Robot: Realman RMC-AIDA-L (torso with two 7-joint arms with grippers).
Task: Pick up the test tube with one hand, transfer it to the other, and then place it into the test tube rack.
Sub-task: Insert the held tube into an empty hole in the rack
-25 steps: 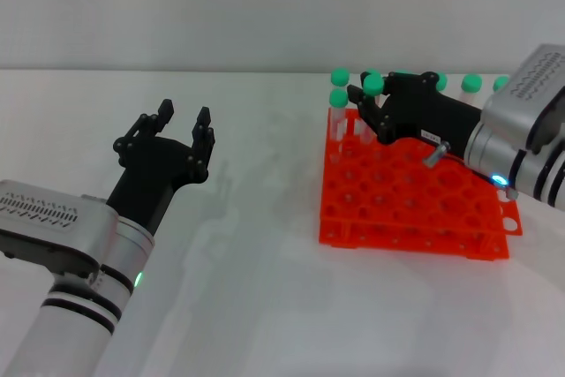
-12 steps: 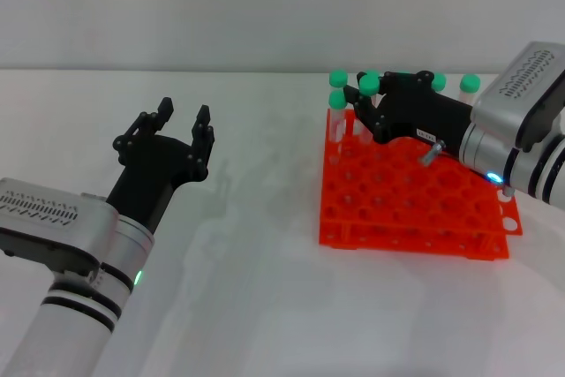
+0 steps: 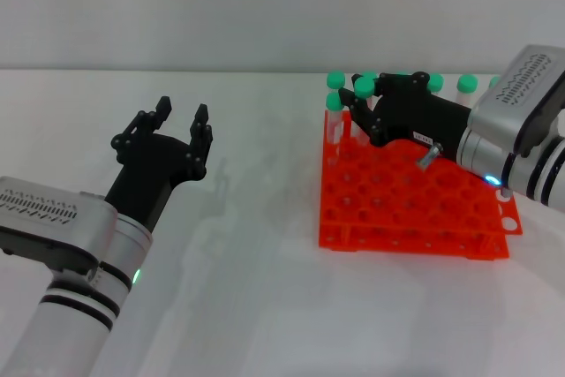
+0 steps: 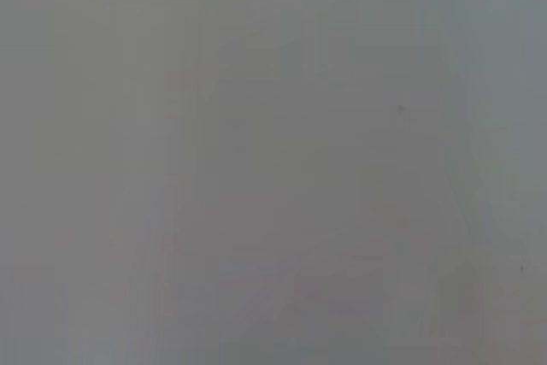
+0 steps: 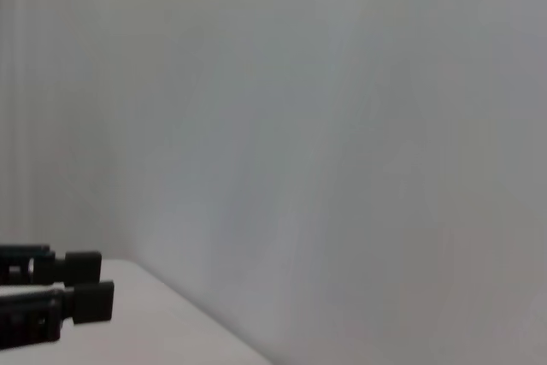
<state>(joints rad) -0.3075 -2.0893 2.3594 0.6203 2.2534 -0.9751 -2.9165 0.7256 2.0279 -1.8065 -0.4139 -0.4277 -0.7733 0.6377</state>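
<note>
Green-capped test tube (image 3: 363, 90) pinched by right gripper (image 3: 357, 105) over gridded orange rack (image 3: 410, 200).

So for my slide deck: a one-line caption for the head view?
Right end effector holds a green-capped test tube over the orange rack's back row; left end effector open.
</note>
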